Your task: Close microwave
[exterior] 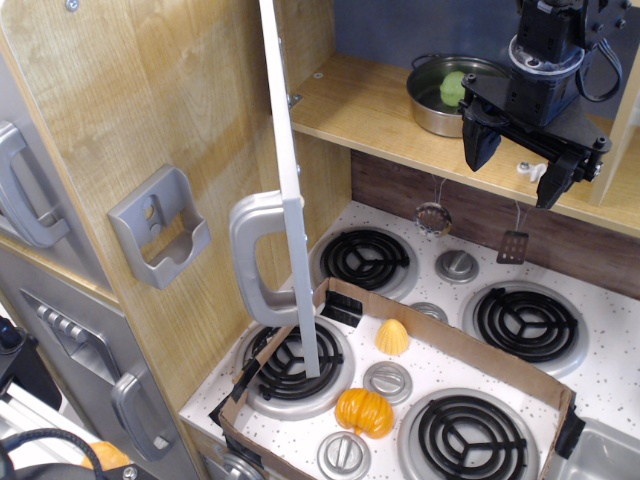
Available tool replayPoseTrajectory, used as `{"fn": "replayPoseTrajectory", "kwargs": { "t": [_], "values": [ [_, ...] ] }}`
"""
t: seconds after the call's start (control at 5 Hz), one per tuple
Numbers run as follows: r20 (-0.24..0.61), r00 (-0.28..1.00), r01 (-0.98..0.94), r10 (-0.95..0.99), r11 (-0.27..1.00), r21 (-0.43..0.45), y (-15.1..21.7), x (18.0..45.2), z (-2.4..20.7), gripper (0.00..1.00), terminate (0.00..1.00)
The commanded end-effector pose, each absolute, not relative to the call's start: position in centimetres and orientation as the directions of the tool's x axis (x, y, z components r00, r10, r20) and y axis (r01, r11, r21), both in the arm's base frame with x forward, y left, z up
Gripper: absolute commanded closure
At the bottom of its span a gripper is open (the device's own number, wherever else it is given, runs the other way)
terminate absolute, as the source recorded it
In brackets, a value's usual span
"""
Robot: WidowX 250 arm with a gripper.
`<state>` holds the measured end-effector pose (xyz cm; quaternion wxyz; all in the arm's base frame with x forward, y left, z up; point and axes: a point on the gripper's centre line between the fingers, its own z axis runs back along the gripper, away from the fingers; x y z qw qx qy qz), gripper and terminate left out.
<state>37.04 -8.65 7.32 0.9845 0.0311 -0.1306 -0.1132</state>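
The microwave door (292, 180) stands wide open and I see it nearly edge-on as a thin grey-white panel. Its large curved silver handle (256, 258) points to the left. The microwave's wood interior (370, 110) lies open behind it, with a silver pot (440, 95) holding a green item (453, 87) inside. My black gripper (513, 178) hangs at the upper right, in front of the open interior near the pot. Its jaws are open and empty, well to the right of the door.
Below is a white stovetop with several black burners (365, 258) and knobs, ringed by a cardboard frame (440, 335). An orange pumpkin-like toy (363, 410) and a yellow toy (392, 337) lie on it. The tall wooden cabinet with grey handles (25, 190) and a grey holder (160, 225) stands at the left.
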Motion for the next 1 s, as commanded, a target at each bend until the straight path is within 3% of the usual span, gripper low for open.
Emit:
{"fn": "replayPoseTrajectory", "kwargs": {
  "t": [0.0,0.6,0.8],
  "values": [
    [0.250,0.940,0.215,-0.231,0.972,0.091,-8.6,37.0,7.3,0.00,0.00],
    [0.170,0.926,0.285,-0.336,0.920,0.269,-5.9,34.5,15.3,0.00,0.00],
    [0.109,0.909,0.370,-0.403,0.898,0.239,-4.2,32.8,17.7,0.00,0.00]
  ]
}}
